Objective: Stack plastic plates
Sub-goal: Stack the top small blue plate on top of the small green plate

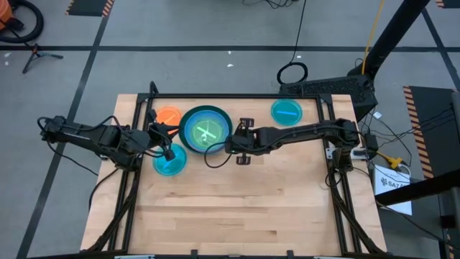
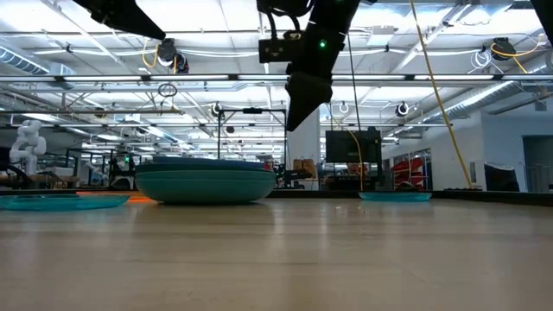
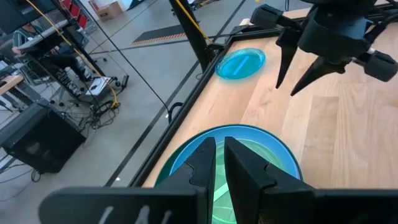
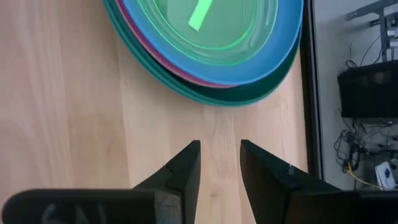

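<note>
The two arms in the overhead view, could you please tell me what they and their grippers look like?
Both arms are dark, nearly black, jointed links with black cables looped alongside. The left gripper has two flat, black, blade-like fingers. The right gripper has similar tapered black fingers; the low view shows a small green light on its wrist housing.

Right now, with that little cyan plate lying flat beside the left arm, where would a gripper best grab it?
Probably by the rim. The cyan plate lies flat on the table, so only its raised edge gives fingers a hold. The left gripper is high up past the plate, pointing toward the stack; coming straight down at the plate's edge, one finger inside the rim and one outside, looks simplest.
</note>
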`<action>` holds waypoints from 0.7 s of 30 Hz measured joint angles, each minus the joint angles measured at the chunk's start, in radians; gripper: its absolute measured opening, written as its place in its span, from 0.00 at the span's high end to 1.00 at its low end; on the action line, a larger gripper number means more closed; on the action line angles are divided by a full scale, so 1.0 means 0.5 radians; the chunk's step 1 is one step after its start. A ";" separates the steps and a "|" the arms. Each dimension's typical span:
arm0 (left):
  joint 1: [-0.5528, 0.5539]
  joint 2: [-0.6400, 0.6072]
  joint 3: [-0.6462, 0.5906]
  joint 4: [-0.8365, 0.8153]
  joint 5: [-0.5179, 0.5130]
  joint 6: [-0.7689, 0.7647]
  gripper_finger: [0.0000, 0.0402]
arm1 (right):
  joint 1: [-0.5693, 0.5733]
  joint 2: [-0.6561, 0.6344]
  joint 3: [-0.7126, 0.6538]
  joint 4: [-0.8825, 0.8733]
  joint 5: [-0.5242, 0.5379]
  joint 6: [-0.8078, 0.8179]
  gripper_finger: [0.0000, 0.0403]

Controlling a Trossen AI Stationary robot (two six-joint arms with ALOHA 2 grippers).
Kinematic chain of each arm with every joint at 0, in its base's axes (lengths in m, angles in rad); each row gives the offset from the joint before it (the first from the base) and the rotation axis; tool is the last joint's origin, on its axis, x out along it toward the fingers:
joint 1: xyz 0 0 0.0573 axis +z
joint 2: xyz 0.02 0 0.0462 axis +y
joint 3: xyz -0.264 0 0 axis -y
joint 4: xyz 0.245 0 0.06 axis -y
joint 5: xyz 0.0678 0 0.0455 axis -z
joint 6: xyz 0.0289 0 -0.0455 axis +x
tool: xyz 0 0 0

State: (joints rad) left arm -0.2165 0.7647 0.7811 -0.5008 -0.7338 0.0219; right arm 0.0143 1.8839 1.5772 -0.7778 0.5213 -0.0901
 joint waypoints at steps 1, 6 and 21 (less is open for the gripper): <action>0.000 0.000 0.000 0.000 0.000 0.000 0.90 | 0.001 0.000 0.000 0.008 -0.001 0.013 0.74; 0.000 0.000 0.000 0.000 0.000 0.000 0.90 | -0.006 0.000 0.000 0.026 0.014 0.226 0.74; 0.000 0.000 0.000 0.000 0.000 0.000 0.90 | -0.118 0.001 0.000 -0.310 0.009 0.272 0.74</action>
State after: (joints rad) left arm -0.2165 0.7647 0.7811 -0.5007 -0.7338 0.0219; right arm -0.0449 1.8843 1.5772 -0.9329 0.5260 0.0461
